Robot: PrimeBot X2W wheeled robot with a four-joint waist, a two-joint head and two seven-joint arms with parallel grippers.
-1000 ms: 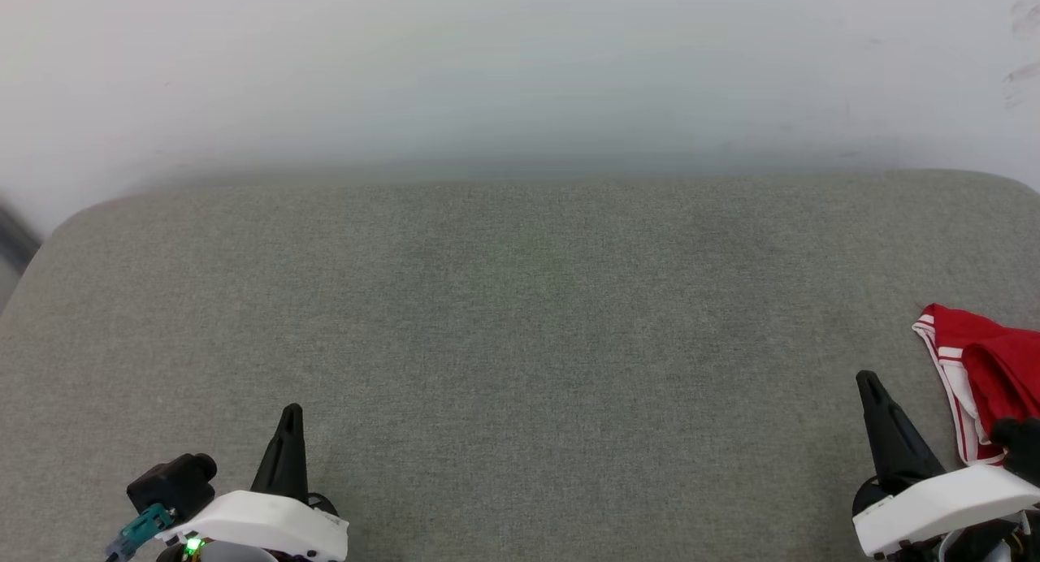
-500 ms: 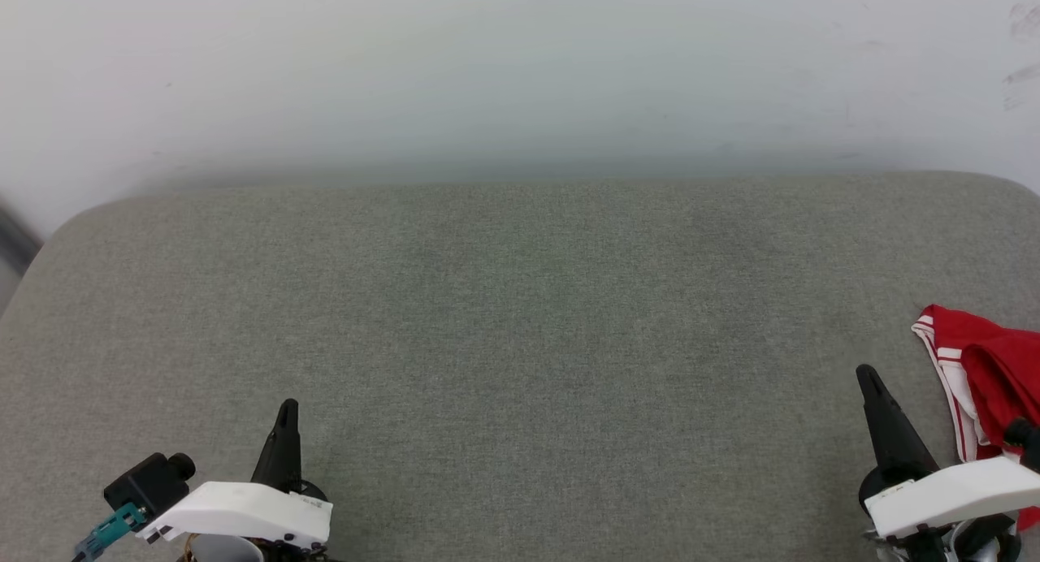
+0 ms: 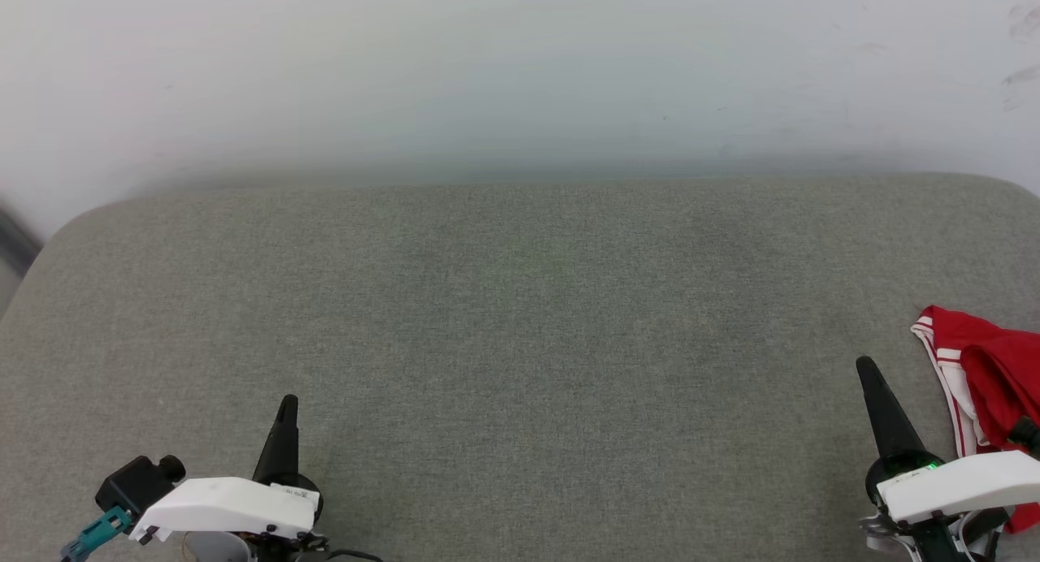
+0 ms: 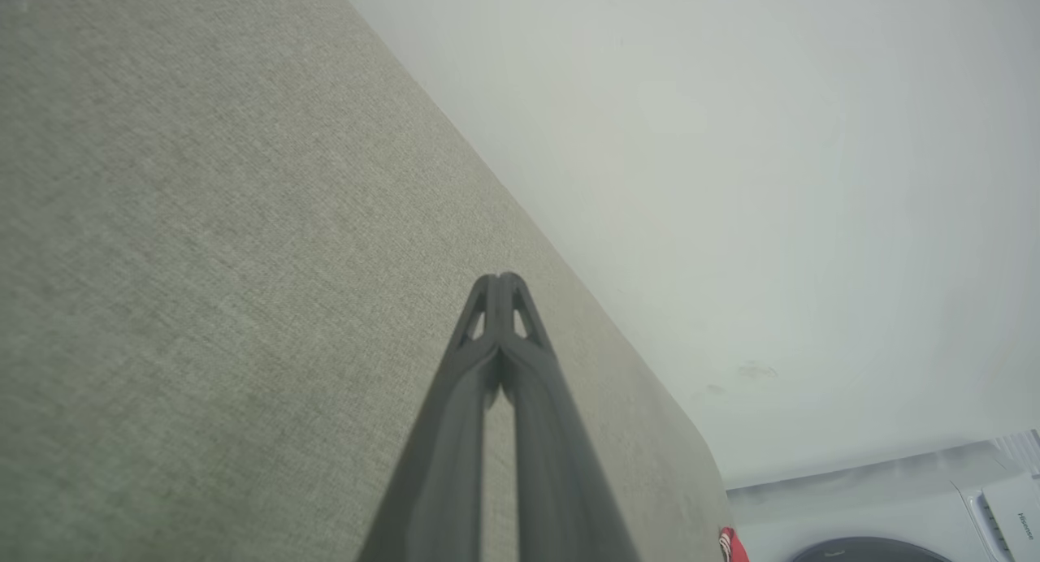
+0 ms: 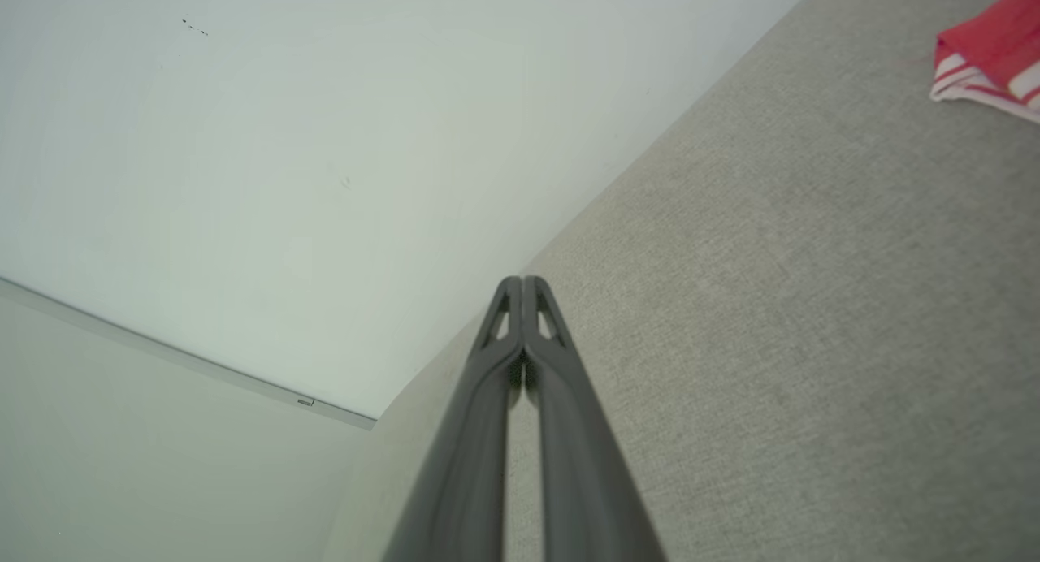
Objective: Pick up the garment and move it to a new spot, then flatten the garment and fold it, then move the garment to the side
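Tooling: left gripper (image 3: 288, 404), lower left of the head view, poised over the bare grey cushion (image 3: 520, 343). In the left wrist view its fingers (image 4: 455, 432) lie pressed together tip to tip, with nothing between them. Likewise the right gripper (image 3: 864, 365), lower right of the head view: fingers (image 5: 475, 432) closed on each other and empty, pointing toward the pale wall (image 3: 520, 75).

Article: garment (image 3: 995, 363), red fabric with a white, red-striped band along its near edge.

Location: far right of the cushion, just beside the right gripper, whose fingertips are clear of it. Part of it runs off the picture's edge.

Condition: the visible part is bunched, red layers piled over the striped band. No lettering is seen, and the hidden part's shape cannot be told. Lying at the side like this, it fits either a heap waiting to be carried to the middle or a finished bundle set aside.

Handling, as judged: light, limp, not fragile. It would likely sag and trail from any single hold, and its layers may lift together or slip apart. The cushion's weave may drag at it.

Where to hold, if it is to be lifted: the striped edge nearest the right gripper, probably a hemmed, thicker band. For spreading, two well-separated points along one edge, one per gripper, rather than a pinch in the pile's middle.
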